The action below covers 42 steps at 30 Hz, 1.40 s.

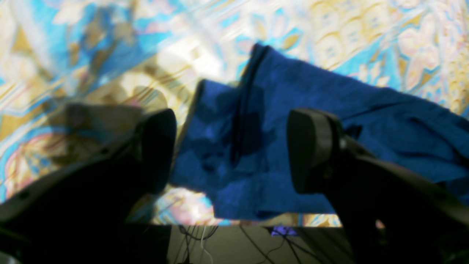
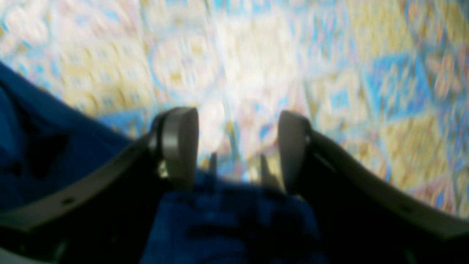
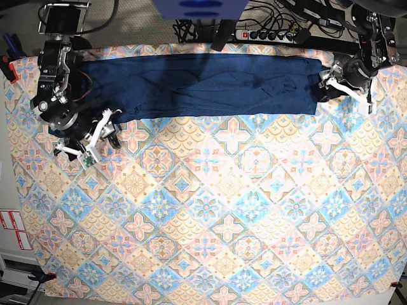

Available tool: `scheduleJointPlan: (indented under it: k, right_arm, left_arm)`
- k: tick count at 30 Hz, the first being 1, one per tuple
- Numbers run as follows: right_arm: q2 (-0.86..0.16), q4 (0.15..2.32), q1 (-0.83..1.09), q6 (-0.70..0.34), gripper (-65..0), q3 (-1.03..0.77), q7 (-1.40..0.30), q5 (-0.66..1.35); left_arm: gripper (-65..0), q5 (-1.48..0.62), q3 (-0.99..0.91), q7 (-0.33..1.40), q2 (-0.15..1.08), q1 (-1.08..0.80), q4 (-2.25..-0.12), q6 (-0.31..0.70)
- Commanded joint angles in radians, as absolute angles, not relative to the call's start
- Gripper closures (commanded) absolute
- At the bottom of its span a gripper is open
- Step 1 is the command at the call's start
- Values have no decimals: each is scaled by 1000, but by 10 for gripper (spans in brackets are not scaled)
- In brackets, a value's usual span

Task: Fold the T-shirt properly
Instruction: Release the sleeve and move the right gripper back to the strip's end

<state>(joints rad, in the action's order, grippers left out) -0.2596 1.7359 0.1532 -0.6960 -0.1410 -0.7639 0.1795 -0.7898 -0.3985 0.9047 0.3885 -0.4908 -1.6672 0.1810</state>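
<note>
We see the table (image 3: 210, 216) covered edge to edge by a patterned cloth of blue, orange and cream tiles, its near corners cut off by the base view's frame. Along the far edge lies the T-shirt (image 3: 203, 86), a long dark navy band stretched from side to side, folded over itself with rumples near the middle; we cannot make out where sleeves end and body begins. In the left wrist view the shirt's end (image 1: 293, 146) shows as layered folds near the table's edge, blurred, with cables dimly visible below the edge. The right wrist view is heavily smeared, so we read only blue fabric (image 2: 227, 227) low in the frame and at the left side. The left gripper (image 3: 343, 82) sits at the shirt's end on the base view's right, and its jaws stand wide apart with fabric seen between them and nothing pinched; the tips do not touch the cloth. The right gripper (image 3: 95, 136) hangs just beside the shirt's other end, a little toward the near side, over bare patterned cloth, and its jaws also stand apart and hold nothing. A power strip (image 3: 270, 33) lies beyond the table's far edge.
</note>
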Motion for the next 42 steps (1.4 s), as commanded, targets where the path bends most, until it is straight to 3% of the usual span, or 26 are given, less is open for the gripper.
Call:
scheduleJointPlan:
  k: [1,27,42]
  right_arm:
    - [-268,1761,136,-698,-338,-150,-733,193]
    - [-268,1762,140,-698,-338,-217,-733,193]
    - [-268,1844,145,-698,-338,-217,-782,194]
  left_arm:
    - [-442,-796,-404,892,409,-489,-1675,180]
    - [-442,-670,-360,892,401,-435,-1593,180]
    - [-442,-661,-277,895,291,-378,-1511,180]
